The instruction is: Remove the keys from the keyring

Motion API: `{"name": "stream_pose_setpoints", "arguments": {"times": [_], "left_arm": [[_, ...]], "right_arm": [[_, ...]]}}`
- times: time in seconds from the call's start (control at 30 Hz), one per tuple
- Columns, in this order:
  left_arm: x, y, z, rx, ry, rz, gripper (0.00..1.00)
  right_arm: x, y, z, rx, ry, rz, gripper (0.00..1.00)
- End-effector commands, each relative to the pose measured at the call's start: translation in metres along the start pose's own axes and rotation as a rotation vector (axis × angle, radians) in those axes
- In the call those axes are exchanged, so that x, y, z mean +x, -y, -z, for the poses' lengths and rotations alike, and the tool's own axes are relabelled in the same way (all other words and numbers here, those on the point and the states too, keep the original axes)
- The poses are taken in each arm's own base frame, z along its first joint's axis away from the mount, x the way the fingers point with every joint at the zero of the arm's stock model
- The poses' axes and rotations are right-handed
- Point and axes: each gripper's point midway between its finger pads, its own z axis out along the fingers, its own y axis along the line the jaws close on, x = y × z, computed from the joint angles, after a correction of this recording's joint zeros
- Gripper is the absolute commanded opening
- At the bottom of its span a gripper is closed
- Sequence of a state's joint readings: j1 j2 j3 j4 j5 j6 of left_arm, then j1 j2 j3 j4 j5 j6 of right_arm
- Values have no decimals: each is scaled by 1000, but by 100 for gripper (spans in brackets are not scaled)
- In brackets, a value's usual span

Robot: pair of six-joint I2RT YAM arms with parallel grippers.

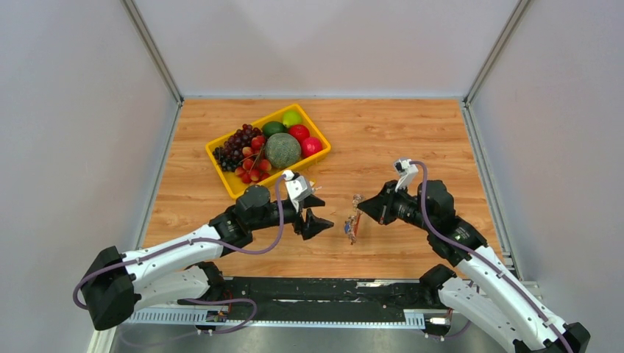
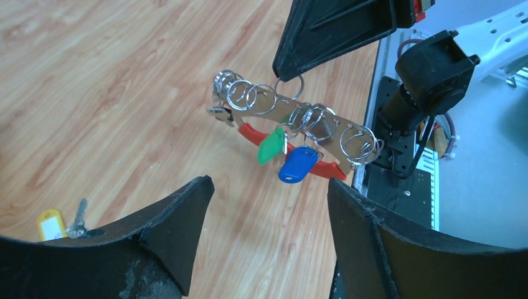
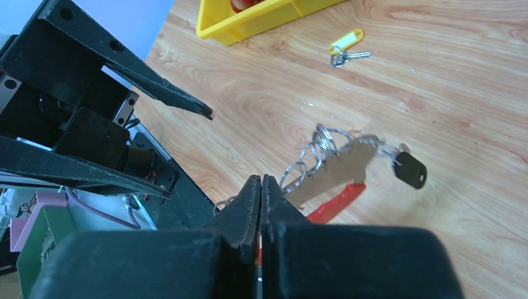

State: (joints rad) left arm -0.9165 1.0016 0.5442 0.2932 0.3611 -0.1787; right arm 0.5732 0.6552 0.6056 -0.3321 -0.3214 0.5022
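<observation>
The keyring (image 1: 354, 220) is a tan bar with a red part and several silver rings, hanging in the air above the table. My right gripper (image 1: 367, 209) is shut on one of its rings; in the right wrist view its jaws (image 3: 261, 182) are pressed together beside the keyring (image 3: 333, 171). Keys hang from the keyring (image 2: 280, 109): a green-headed one (image 2: 269, 147), a blue-headed one (image 2: 297, 166) and a black-headed one (image 3: 410, 169). My left gripper (image 1: 321, 212) is open and empty, just left of the keyring, its fingers (image 2: 187, 212) apart below it.
A loose key with a yellow tag (image 2: 51, 223) lies on the wooden table; it also shows in the right wrist view (image 3: 346, 42). A yellow basket (image 1: 228, 180) of fruit stands at the back left. Grey walls enclose the table.
</observation>
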Motion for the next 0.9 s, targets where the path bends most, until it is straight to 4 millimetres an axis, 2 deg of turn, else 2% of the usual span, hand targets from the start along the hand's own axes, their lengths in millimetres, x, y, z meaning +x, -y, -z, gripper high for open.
{"name": "stream_pose_setpoints", "arguments": {"times": [0.0,0.1,0.27,0.33,0.87], "left_arm": [[-18,15,-5,73,101,-19,76],[-12,23,-10,91,97,-48,74],[3,24,-20,70,60,-144,66],[7,27,-23,65,49,-193,66],[13,24,-43,46,30,-213,63]], "right_arm": [[-32,-29,7,-99,84,57,0],[-36,-31,7,-96,93,50,0],[-40,-37,9,-114,94,51,0],[-42,-39,9,-121,97,54,0],[-46,-53,15,-177,97,63,0]]}}
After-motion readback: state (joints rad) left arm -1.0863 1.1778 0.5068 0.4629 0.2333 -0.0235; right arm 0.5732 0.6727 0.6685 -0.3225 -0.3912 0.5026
